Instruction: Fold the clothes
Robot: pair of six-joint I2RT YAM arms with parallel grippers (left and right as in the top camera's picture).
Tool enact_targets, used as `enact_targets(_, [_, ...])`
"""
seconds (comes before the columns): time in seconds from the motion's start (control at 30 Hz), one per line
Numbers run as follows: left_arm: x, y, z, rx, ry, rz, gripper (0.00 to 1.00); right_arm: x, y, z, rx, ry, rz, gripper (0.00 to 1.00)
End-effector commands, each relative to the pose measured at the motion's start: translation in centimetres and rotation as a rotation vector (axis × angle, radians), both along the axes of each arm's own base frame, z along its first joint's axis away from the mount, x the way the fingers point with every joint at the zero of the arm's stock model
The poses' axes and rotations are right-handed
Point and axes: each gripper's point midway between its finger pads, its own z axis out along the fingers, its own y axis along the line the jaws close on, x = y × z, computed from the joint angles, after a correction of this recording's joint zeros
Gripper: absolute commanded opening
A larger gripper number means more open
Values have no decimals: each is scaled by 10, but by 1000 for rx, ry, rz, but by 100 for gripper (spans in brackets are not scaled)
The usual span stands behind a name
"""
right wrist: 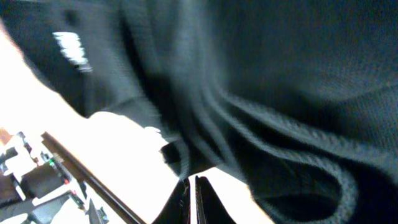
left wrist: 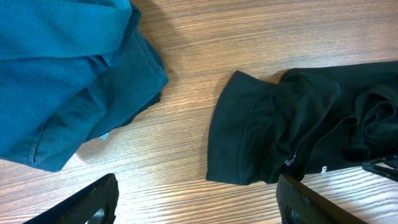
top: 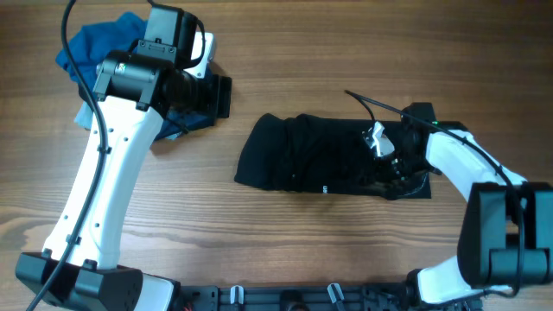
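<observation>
The black shirt lies folded into a long bundle across the middle of the table, with small white lettering near its front edge. It also shows in the left wrist view. My right gripper is at the shirt's right end. In the right wrist view its fingers are pressed together, with the black shirt's hem at their tips. My left gripper is open and empty above bare wood, between the black shirt and a pile of teal-blue clothes.
The blue clothes pile sits at the table's back left, partly under my left arm. A light-blue piece peeks out beside it. Bare wood runs along the front.
</observation>
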Motion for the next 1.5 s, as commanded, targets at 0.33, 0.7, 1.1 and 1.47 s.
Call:
enact_targets(0.33, [4,1,7,-9,-32,10,81,37,-108,1,-366,-40,-489,5])
enact_targets(0.7, [4,1,7,-9,-30,11,81,5,39,15,171,-109,90,4])
enact_targets(1.1, [-34,-30,-4,-186,150,-77,81,60,-68,32,-313,-182,-382,5])
enact_targets(1.47, [-46,-28,-84,-181,280,-5,92,123,1,36,184,-269,-373,4])
